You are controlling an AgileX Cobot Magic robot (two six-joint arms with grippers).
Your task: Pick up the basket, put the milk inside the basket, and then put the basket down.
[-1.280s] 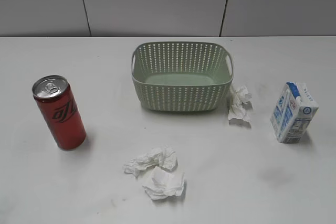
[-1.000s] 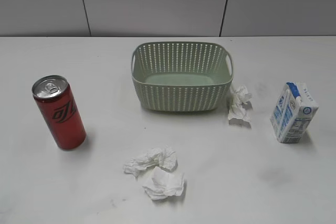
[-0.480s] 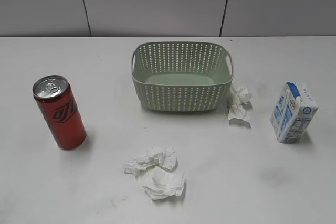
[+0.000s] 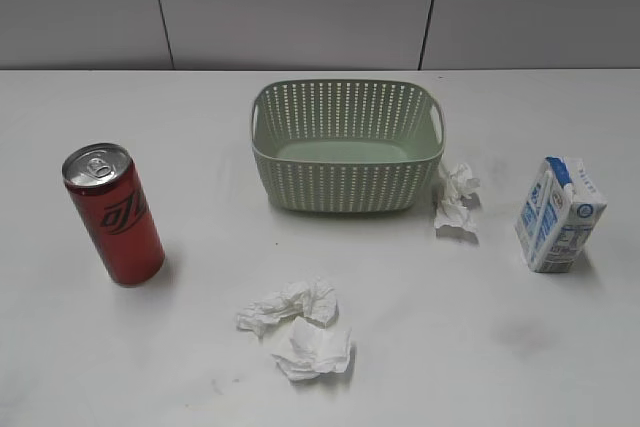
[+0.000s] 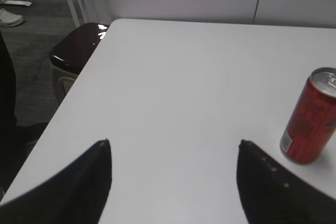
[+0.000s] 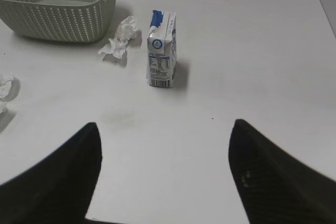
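Basket, sage plastic with slotted walls and rounded corners, sits empty mid-desk toward the rear edge. Milk, a white-blue gable-top carton, stands upright to its right, crumpled tissue between them. Left pincer spread wide over bare desk near the red can; right pincer spread wide, short of the milk.

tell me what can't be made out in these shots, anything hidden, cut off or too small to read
- Exterior view: neither arm shows; both lie outside the frame.
- Left wrist view: soda can is cropped by the right edge; the left end effector shows only as two dark blurred tips.
- Right wrist view: basket is cut off by the top and left edges; print on the milk is too small to read.
- Exterior view: the basket's near wall hides part of its floor.
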